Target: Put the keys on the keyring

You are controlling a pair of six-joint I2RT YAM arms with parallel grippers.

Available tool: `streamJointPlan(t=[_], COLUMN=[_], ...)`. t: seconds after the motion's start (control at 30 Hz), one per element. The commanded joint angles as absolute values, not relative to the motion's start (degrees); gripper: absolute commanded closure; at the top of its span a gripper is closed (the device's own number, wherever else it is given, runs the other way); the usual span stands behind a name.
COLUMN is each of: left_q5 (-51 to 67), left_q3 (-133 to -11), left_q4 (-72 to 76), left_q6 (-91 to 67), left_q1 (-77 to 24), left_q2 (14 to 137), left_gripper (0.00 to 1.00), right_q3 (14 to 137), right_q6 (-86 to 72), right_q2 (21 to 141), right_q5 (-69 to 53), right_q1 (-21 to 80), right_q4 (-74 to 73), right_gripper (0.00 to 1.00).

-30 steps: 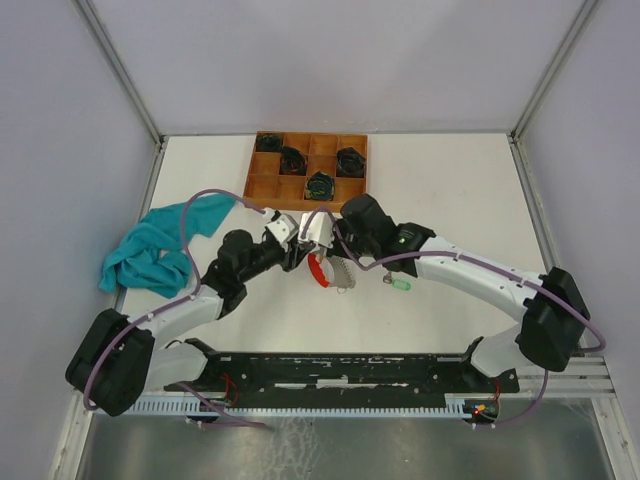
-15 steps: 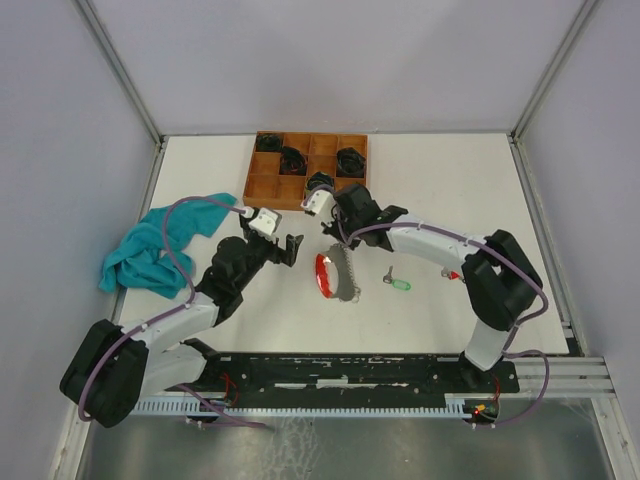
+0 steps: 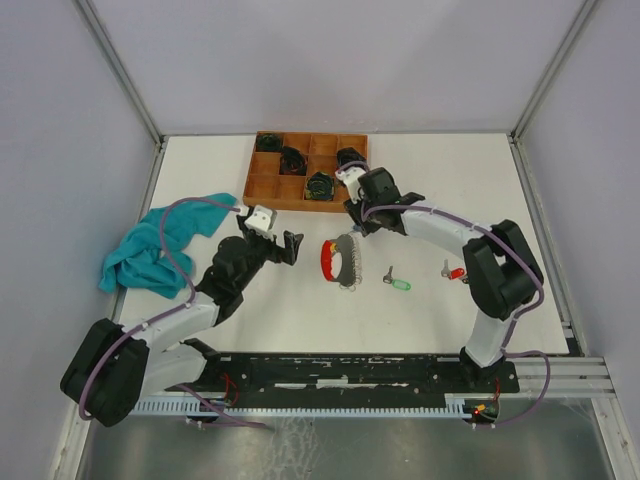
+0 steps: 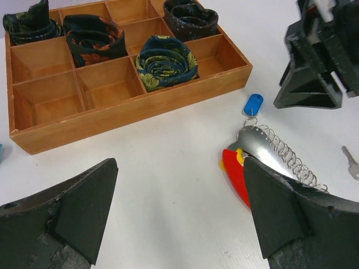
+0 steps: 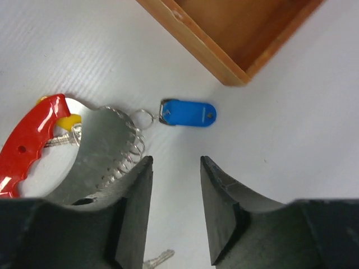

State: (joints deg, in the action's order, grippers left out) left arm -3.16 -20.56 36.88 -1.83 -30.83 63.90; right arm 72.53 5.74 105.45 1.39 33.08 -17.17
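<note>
The keyring (image 3: 340, 262), a red handle with a silver plate and a wire coil, lies flat on the white table. A blue-tagged key (image 5: 188, 112) hangs by its small ring on that coil (image 4: 280, 151). A yellow piece (image 4: 241, 157) shows beside the red handle. A green-tagged key (image 3: 397, 283) and a red-tagged key (image 3: 455, 271) lie loose to the right. My right gripper (image 5: 175, 161) hovers just above the blue tag, open, nothing between its fingers. My left gripper (image 4: 179, 168) is wide open left of the keyring, apart from it.
A wooden compartment tray (image 3: 262, 187) with several black coiled bundles stands at the back, just behind the right gripper (image 3: 353, 218). A teal cloth (image 3: 160, 245) lies crumpled at the left. Another silver key (image 4: 350, 162) lies right of the coil.
Both grippers have let go of the keyring and opened. The left one drew back leftward, the right one moved toward the tray. The keyring now lies on the table, shifted slightly right.
</note>
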Motion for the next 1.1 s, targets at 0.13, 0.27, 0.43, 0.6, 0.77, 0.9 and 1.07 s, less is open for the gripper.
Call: streamJointPlan(t=[0.13,0.27,0.43,0.6,0.77,0.9,1.07], left_q5=[-4.96,-6.47,-9.25,-11.34,-11.13,-11.29,-10.82], left_q3=[-23.8,-23.33,-21.02,-21.97,-26.3,-31.76,-35.26], left_q4=[32.3,27.69,22.72,10.32,-4.7,-13.83,-19.11], left_q6=[-15.85,-20.76,-27.05,-30.44,-31.2,-29.37,-23.08], left_q1=[-30.69,-30.69,-30.84,-30.89,-30.88,-30.85,-30.85], left_q2=[57.61,50.47,40.47,30.98,22.85,18.63,14.9], left_gripper=[0.01,0.01,0.01,0.01,0.01,0.01,0.01], right_q3=[61.73,58.4,53.32,48.25,42.23,38.9,37.59], right_q6=[-4.01,-10.21,-13.36,-13.03,-14.58,-15.2,-16.47], right_q2=[85.66,74.76,62.16,50.61,38.34,31.62,29.85], right_q5=[13.43,21.69,25.74,20.93,20.83,21.71,22.61], right_q1=[31.54,31.5,31.48,31.52,31.51,31.49,31.5], right_q4=[-14.91,-18.84,-21.64,-25.29,-24.38,-24.84,-26.71], right_gripper=[0.33,0.14,0.0,0.0,0.0,0.0,0.0])
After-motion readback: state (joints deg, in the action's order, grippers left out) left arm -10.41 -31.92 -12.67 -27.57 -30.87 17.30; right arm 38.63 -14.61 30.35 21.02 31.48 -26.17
